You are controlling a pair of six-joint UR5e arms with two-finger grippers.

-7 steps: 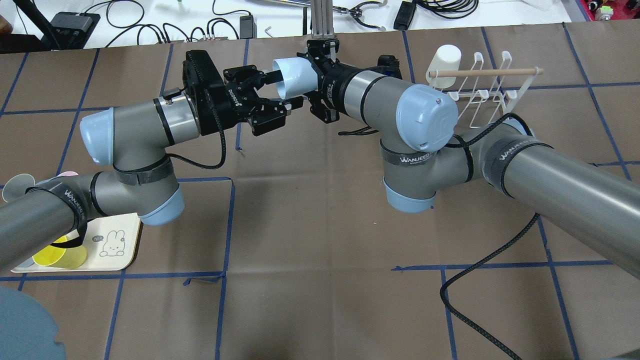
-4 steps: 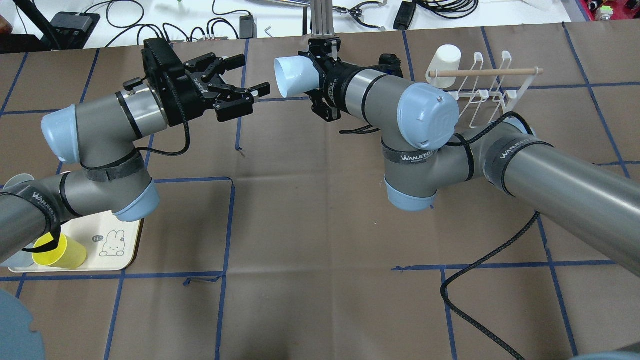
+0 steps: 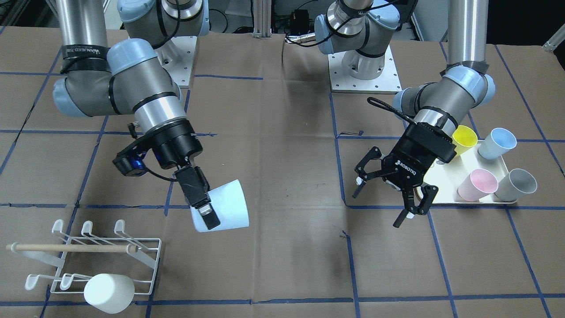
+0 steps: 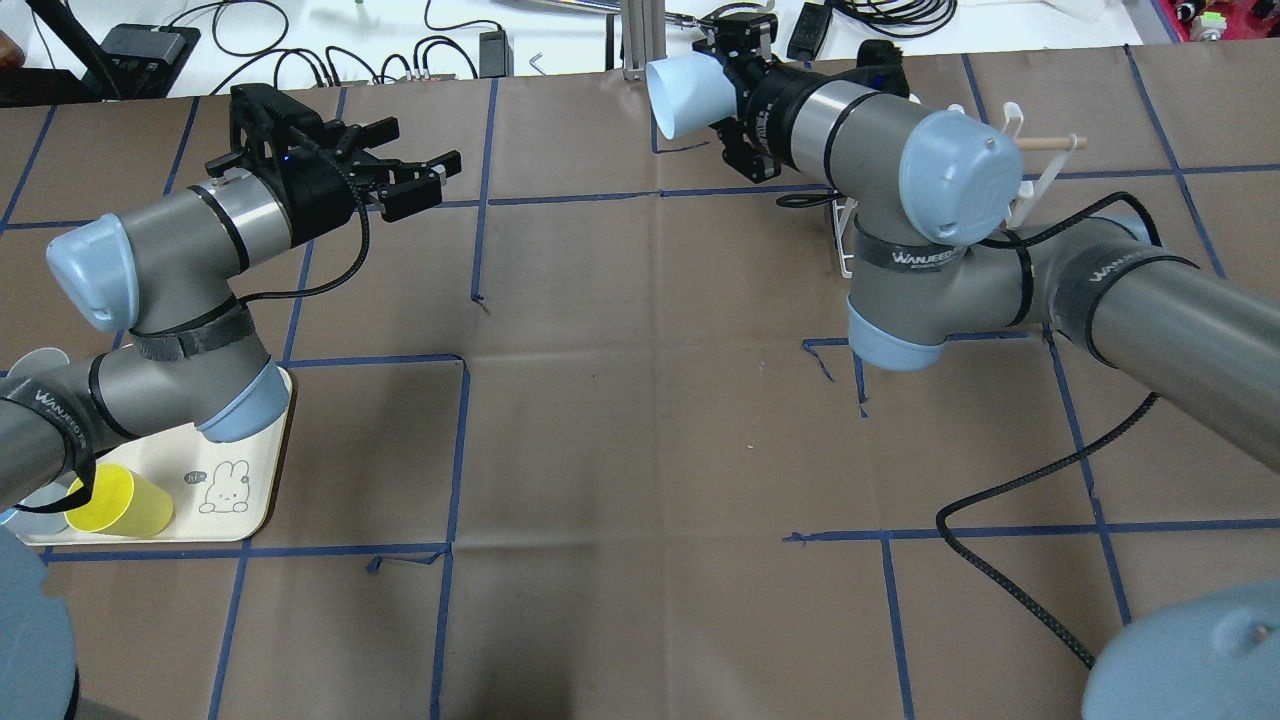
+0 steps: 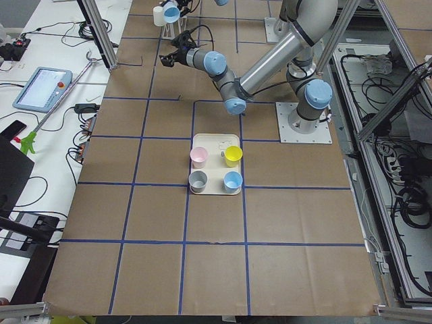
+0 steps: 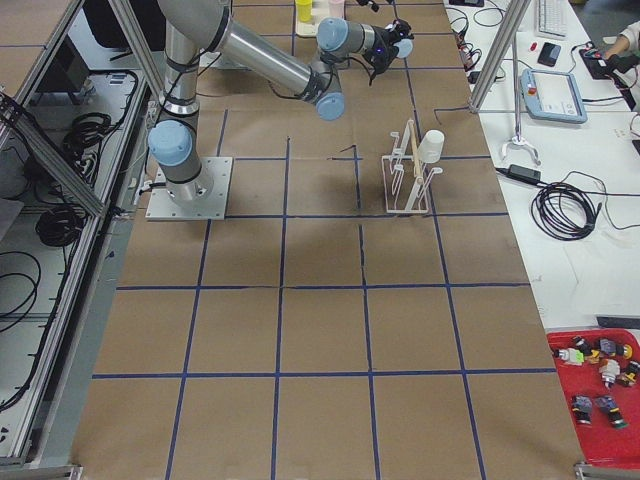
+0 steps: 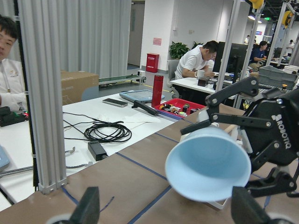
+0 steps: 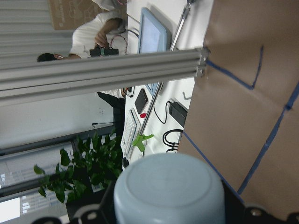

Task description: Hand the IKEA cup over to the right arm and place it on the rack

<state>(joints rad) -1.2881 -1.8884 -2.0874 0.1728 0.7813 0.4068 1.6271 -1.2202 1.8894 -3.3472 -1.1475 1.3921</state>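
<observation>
The pale blue cup (image 3: 223,207) is in the grip of the right tool (image 3: 207,212), lying on its side in the air. Its open mouth is turned toward the left arm and its base toward the right wrist. One black finger (image 3: 197,191) lies along the cup's outer wall; the other is hidden behind the cup, so the clamp shows from one side only. The cup appears to hang clear of the desk (image 3: 287,154), near the rack (image 3: 148,254) but not on it.

The rack is a white wire frame with a wooden dowel (image 3: 70,248) across it, and it carries a white cup (image 3: 109,293) at its outer end.

The left tool (image 3: 377,210) is well apart from the blue cup — its fingers are spread wide with nothing between them. Just beside it is a cream tray (image 3: 446,176) holding four cups standing upright: a yellow cup (image 3: 463,137), a light blue cup (image 3: 496,143), a pink cup (image 3: 476,184) and a grey cup (image 3: 514,185). The desk is covered in brown paper — blue tape marks it into squares.
</observation>
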